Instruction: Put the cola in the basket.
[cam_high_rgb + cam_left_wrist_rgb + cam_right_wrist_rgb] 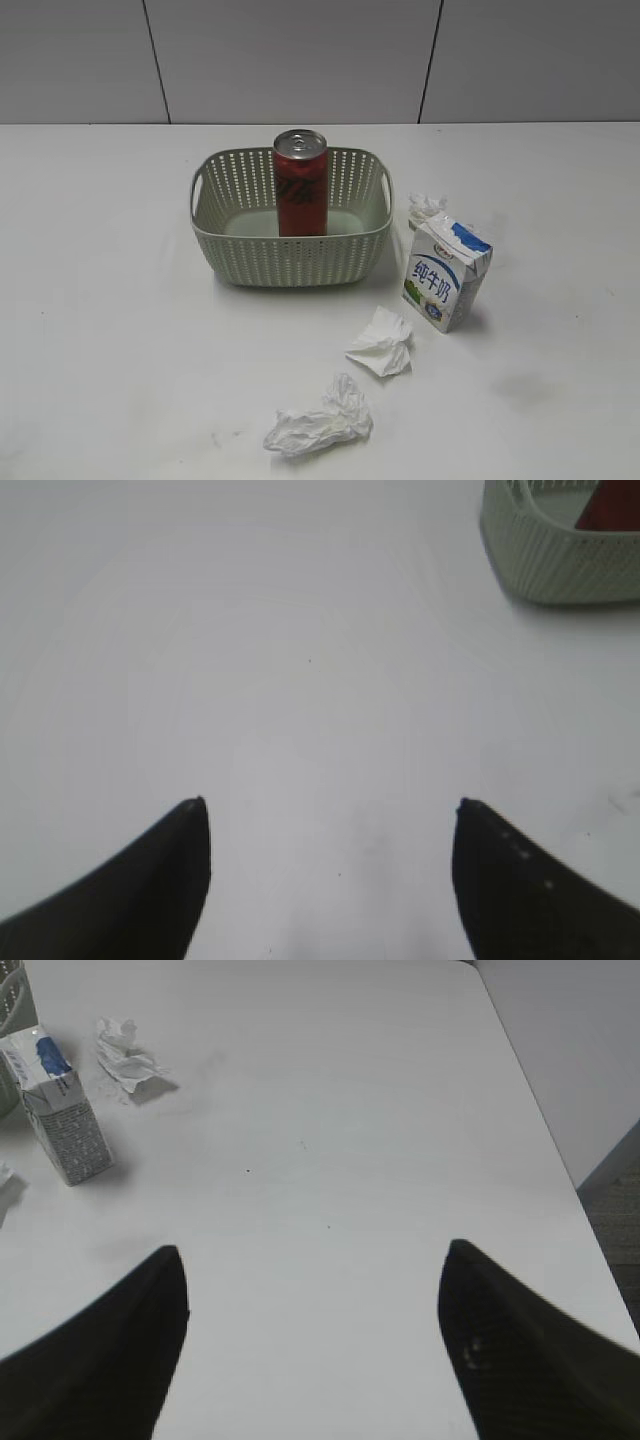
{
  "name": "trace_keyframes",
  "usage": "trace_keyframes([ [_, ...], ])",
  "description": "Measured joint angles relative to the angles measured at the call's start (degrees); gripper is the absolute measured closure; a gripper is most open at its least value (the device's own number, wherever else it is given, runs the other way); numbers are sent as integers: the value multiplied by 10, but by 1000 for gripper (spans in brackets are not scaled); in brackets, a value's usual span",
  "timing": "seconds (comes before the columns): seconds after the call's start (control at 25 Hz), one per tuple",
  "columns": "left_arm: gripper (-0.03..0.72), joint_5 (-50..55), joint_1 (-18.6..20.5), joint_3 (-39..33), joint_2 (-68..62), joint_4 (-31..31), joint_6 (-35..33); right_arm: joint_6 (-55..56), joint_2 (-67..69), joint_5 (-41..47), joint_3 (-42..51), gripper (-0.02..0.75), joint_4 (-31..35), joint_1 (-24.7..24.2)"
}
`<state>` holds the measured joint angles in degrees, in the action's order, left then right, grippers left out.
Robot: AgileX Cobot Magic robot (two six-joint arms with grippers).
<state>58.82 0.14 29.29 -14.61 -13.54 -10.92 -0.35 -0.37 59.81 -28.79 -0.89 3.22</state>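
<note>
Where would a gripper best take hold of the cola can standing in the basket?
On the upper body of the cola, just under its silver top, coming from above: it stands upright and only that part rises clear of the basket rim.

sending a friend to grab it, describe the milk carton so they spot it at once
Start at the pale green basket holding the red cola. Just right of it, outside, stands the milk carton on the white table. It is the only boxy white-and-blue thing, among crumpled tissues.

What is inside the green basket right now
The cola stands upright inside the basket, toward its near wall. The floor around it looks bare; the near wall hides the can's base and the front floor strip.
</note>
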Motion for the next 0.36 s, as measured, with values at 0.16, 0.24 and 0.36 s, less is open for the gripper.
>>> trace_keyframes([
  [0.16,113,0,0,0,63,0,0,0,0,0,0,148,0,0],
  [0.24,113,0,0,0,94,0,0,0,0,0,0,148,0,0],
  [0.36,113,1,0,0,132,0,0,0,0,0,0,148,0,0],
])
